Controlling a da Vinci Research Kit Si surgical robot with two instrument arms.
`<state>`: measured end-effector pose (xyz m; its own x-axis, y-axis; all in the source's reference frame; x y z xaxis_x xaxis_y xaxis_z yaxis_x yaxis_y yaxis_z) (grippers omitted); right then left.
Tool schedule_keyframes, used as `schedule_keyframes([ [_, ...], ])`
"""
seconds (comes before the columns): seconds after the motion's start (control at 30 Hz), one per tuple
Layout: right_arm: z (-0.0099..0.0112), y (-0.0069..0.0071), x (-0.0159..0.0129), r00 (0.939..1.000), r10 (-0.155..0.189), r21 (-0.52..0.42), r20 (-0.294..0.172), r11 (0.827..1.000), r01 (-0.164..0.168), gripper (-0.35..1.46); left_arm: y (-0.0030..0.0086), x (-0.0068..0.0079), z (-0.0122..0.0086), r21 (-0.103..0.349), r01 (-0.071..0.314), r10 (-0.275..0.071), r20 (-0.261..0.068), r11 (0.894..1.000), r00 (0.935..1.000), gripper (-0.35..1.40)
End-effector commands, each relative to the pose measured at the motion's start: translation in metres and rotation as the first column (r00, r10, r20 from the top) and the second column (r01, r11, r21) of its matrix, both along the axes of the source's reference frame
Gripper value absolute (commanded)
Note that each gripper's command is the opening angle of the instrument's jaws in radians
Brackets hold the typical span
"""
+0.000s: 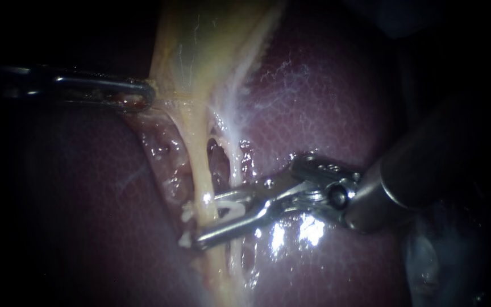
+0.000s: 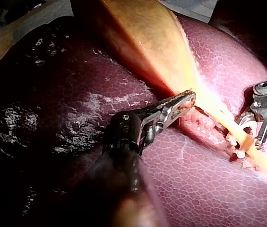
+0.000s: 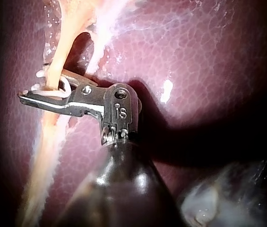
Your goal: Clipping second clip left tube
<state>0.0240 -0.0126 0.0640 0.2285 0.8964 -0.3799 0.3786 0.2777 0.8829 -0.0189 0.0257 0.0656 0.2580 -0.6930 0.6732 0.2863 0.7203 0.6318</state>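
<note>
Coming in from the right and closest to the endoscope, your right instrument [image 1: 211,219] shows its dark shaft and shiny wrist low over the wet liver [image 1: 325,102]. Its two slim jaws stand apart and reach leftward across both tubes. Between them sits a white clip [image 1: 231,207], touched by the upper jaw and the lower one, so the jaws are holding the clip rather than pressed together.

The left tube [image 1: 197,165], pale yellow and drawn taut, runs through the mouth of that clip. From the right wrist camera you see the same thing: the instrument [image 3: 43,87] with the clip [image 3: 66,87] cradled in its jaws and the yellow tube [image 3: 57,66] crossing between the clip's legs. Whether the clip is squeezed flat on the tube you cannot tell.

Just beside the left tube lies the whiter right tube [image 1: 231,159], with a dark gap between the two.

Further up, your left instrument [image 1: 146,96] enters from the left. Its jaws are pinching the edge of the gallbladder [image 1: 200,45], where the yellow tissue narrows toward the tubes. The left wrist camera confirms this: the jaws [image 2: 187,99] are closed on that edge, with the right instrument [image 2: 249,135] beyond them at the tube [image 2: 223,116]
</note>
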Motion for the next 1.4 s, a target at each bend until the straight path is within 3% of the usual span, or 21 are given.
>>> schedule_keyframes([
  [0.03,-0.0003,0.0000,0.0000,0.9999,0.007,-0.002,0.010,1.000,-0.007,0.47,0.0000,-0.0001,0.0001,0.003,0.001,-0.001,-0.001,1.000,1.0000,-0.35],
  [0.43,-0.0035,-0.0008,0.0008,0.9965,-0.074,0.001,-0.038,0.997,0.075,0.45,-0.0001,-0.0001,0.0002,0.002,0.002,-0.002,-0.001,1.000,1.0000,-0.35],
  [0.63,-0.0049,-0.0005,0.0005,0.9939,-0.099,0.002,-0.048,0.995,0.099,0.42,-0.0001,-0.0001,0.0001,0.002,0.002,-0.002,-0.001,1.000,1.0000,-0.35],
  [0.87,-0.0047,0.0000,0.0004,0.9939,-0.099,-0.003,-0.049,0.995,0.099,0.38,-0.0001,-0.0001,0.0001,0.003,0.000,0.000,-0.003,1.000,1.0000,-0.35],
  [1.23,-0.0043,0.0011,0.0008,0.9993,-0.037,0.016,-0.010,0.999,0.038,0.33,-0.0001,-0.0001,0.0002,0.003,0.000,0.000,-0.003,1.000,1.0000,-0.35],
  [1.4,-0.0042,0.0016,0.0007,0.9996,-0.027,0.019,-0.001,0.999,0.027,0.32,-0.0001,-0.0001,0.0001,0.003,0.000,0.000,-0.003,1.000,1.0000,-0.35],
])
